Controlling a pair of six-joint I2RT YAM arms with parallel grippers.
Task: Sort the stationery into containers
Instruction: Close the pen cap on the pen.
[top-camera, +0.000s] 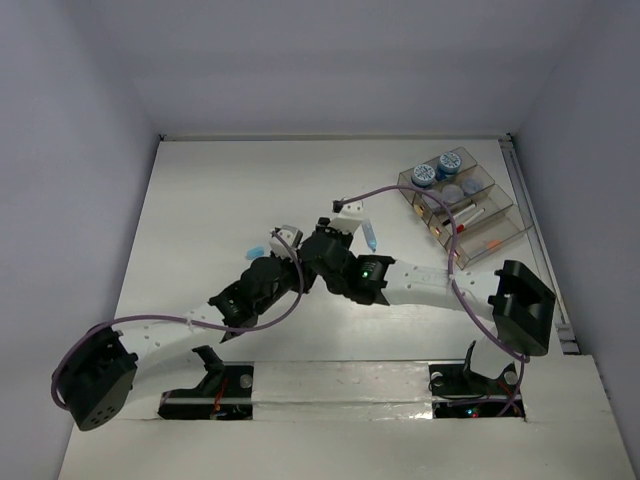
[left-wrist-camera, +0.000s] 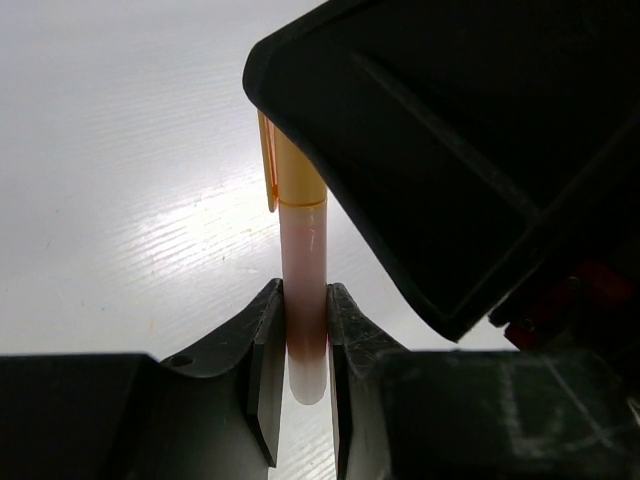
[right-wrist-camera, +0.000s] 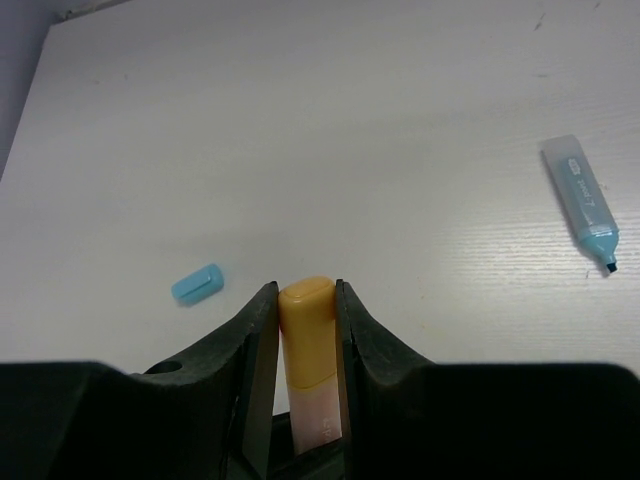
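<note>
A highlighter with a pale pink barrel (left-wrist-camera: 303, 300) and an orange cap (right-wrist-camera: 305, 330) is held between both grippers above the table. My left gripper (left-wrist-camera: 303, 370) is shut on the barrel's end. My right gripper (right-wrist-camera: 305, 300) is shut on the orange cap; the two meet near the table's middle (top-camera: 302, 255). An uncapped blue highlighter (right-wrist-camera: 585, 200) (top-camera: 371, 238) lies on the table to the right. Its light-blue cap (right-wrist-camera: 196, 284) (top-camera: 258, 249) lies to the left. The smoky-brown organiser tray (top-camera: 505, 235) stands at the back right, with two blue-lidded jars (top-camera: 424, 175) and other small items in it.
The right gripper's black body (left-wrist-camera: 470, 150) fills the upper right of the left wrist view. A rail (top-camera: 540, 250) runs along the table's right edge beside the tray. Purple cables loop over both arms.
</note>
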